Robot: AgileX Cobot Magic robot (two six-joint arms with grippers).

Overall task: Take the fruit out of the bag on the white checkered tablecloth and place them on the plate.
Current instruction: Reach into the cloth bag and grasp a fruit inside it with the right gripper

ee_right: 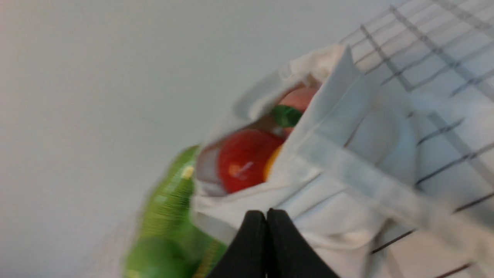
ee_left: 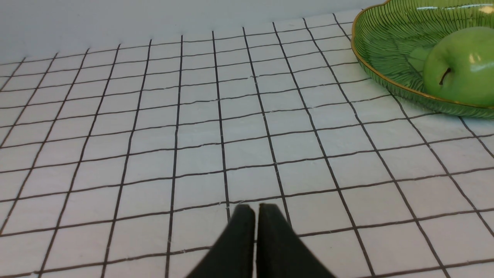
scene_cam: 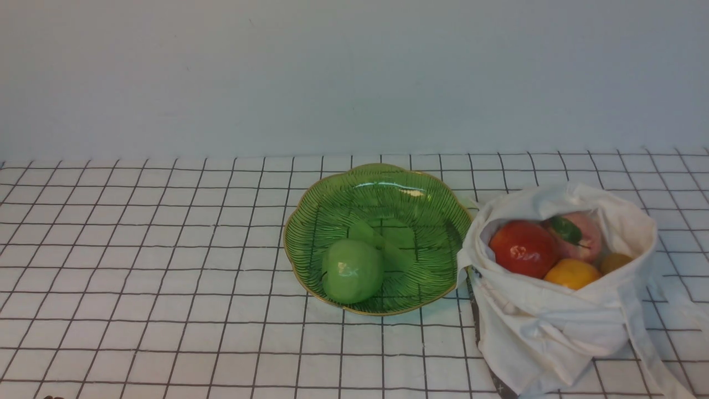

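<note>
On my front view the green apple (scene_cam: 353,271) sits in the green plate (scene_cam: 437,260), while the white bag (scene_cam: 532,327) just to its right holds the red apple (scene_cam: 524,249), peach (scene_cam: 587,238), orange (scene_cam: 573,274) and a small brownish-yellow fruit (scene_cam: 615,262); I have my left gripper (ee_left: 251,210) and right gripper (ee_right: 266,216) both closed, gripping nothing

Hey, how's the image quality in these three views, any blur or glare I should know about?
Front view: fairly sharp, with a white glare streak on the green plate and small highlights on the red apple; left wrist view: crisp grid lines, dark fingertips soft; right wrist view: blurred overall, the plate smeared.
</note>
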